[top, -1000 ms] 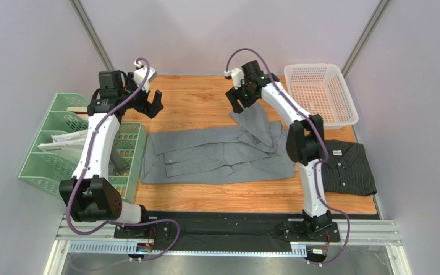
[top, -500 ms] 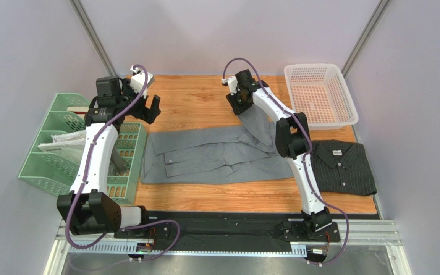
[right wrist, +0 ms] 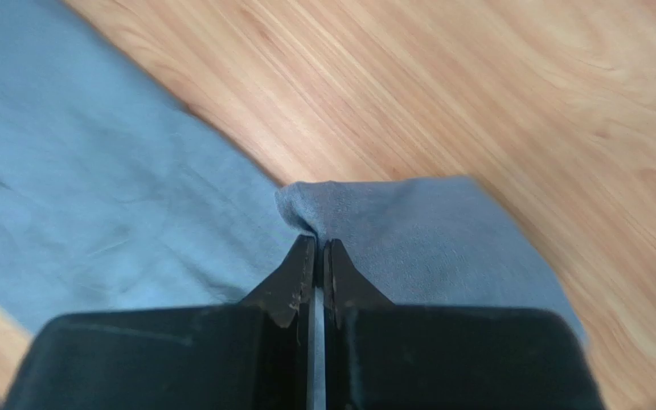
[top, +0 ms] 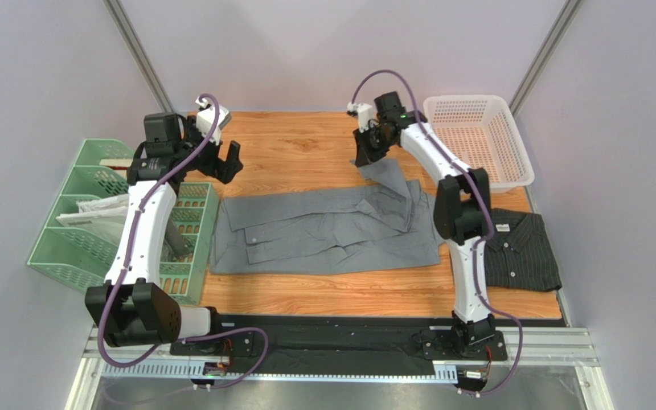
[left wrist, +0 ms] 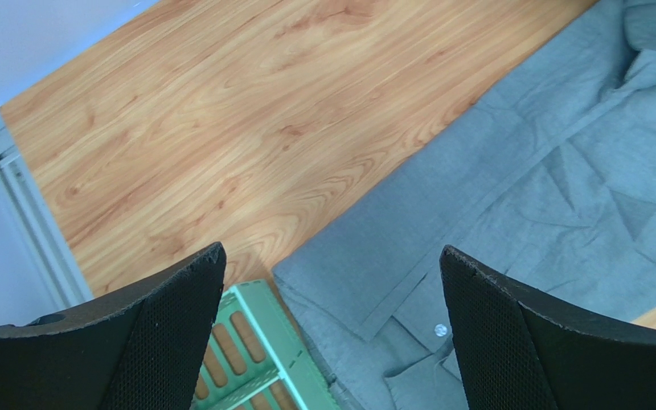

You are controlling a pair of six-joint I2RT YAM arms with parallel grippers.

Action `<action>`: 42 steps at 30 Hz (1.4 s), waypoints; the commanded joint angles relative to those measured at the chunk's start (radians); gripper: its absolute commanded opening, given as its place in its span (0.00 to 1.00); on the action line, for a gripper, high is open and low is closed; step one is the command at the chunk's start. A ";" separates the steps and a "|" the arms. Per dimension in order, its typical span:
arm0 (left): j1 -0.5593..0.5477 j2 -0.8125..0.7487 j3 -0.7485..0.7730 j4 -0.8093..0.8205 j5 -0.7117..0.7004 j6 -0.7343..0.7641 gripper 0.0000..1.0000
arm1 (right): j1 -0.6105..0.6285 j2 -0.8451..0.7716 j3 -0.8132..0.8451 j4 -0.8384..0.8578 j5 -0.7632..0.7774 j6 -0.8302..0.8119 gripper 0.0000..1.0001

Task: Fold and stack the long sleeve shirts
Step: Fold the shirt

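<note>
Right end effector [right wrist: 319,246] has closed on crosswise-lying grey shirt [top: 323,231].

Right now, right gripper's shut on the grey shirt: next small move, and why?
Probably lift the right gripper a little and draw the sleeve in over the grey shirt: its jaws pinch the sleeve's edge, which juts beyond the body. The left gripper hangs open.

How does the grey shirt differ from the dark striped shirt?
The grey shirt is plain and lies spread wide mid-table; the dark striped shirt is folded small at the right edge. The right end effector pinches the grey shirt; the dark striped shirt lies free. Both lie on the table.
</note>
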 commanded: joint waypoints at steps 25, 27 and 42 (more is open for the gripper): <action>-0.075 -0.131 -0.227 -0.046 0.361 0.160 0.93 | -0.001 -0.763 -0.650 -0.334 -0.717 -0.626 0.00; -0.124 -0.163 -0.295 -0.026 0.393 0.143 0.93 | 0.001 -0.798 -0.676 -0.326 -0.768 -0.658 0.00; -0.333 -0.239 -0.453 0.166 0.340 0.177 0.93 | -0.043 -0.478 -0.640 -0.455 -0.895 -0.594 0.09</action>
